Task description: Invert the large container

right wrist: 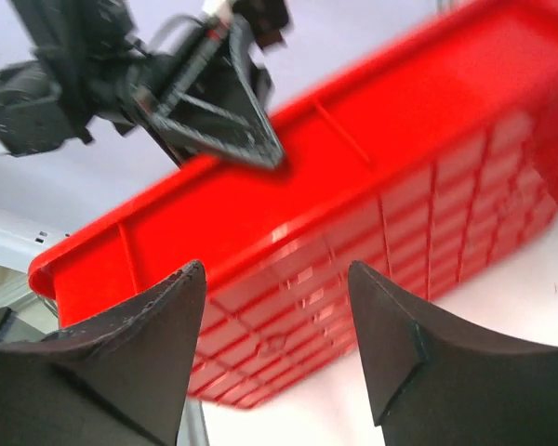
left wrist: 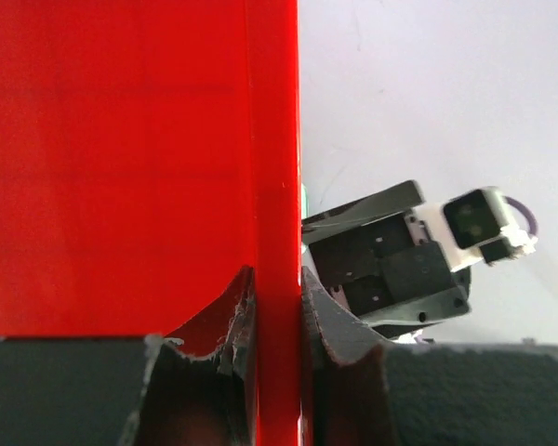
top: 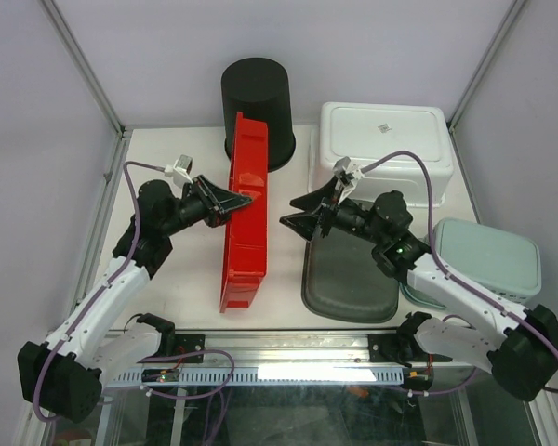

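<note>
Red container (top: 246,214): one, stood up on a long side wall on the table (top: 181,279), just left of centre. It runs along the 12-to-6 line with its open face toward 9 o'clock.

Arms: two.

Left gripper (top: 242,201): reaches in from 9 o'clock. Its jaws are narrow and pinch the container's upper wall, one finger on each face; the left wrist view shows both fingers pressed against the red edge.

Black bucket (top: 258,107): one, at 12 o'clock behind the container's far end. Whether they touch, cannot tell.

Right gripper (top: 288,211): at the container's 3 o'clock, near it but apart. Its jaws are wide and hold nothing; the right wrist view shows the red ribbed outside of the bottom beyond the spread fingers.

Dark grey tray (top: 349,274): one, flat at 5 o'clock, under the right arm.

White tub (top: 386,139): one, at 1 o'clock, bottom up.

Pale green tub (top: 493,260): one, at 4 o'clock near the table edge.
</note>
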`<state>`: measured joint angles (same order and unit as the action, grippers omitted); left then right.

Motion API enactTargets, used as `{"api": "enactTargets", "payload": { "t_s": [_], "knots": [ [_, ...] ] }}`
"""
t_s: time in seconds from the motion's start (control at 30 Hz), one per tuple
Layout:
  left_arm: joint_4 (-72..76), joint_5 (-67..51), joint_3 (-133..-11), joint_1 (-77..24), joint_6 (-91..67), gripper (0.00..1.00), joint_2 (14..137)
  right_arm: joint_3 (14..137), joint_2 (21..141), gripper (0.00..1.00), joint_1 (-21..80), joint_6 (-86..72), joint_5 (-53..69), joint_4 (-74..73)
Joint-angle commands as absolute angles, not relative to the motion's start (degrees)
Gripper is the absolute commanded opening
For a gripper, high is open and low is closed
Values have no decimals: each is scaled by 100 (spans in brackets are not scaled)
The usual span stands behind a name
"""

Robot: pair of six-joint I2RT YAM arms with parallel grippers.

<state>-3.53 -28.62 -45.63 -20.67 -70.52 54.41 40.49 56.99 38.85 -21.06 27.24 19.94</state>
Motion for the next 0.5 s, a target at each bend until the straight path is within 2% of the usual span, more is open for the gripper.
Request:
{"api": "enactTargets", "payload": {
  "t_s": [0.0, 0.2, 0.47],
  "knots": [
    [816, -3589, -4245, -2092, -7331, 0, 5236, 4083, 6112, 64, 4089, -1393, 3002, 4468],
    [825, -3818, -4199, -2083, -7242, 0, 5397, 3851, 6920, 49, 4173, -902, 3282, 6261],
    [770, -3995, -4196, -2049, -7135, 0, 5539, 3932, 7504, 52, 4175, -523, 3313, 6519]
  ]
}}
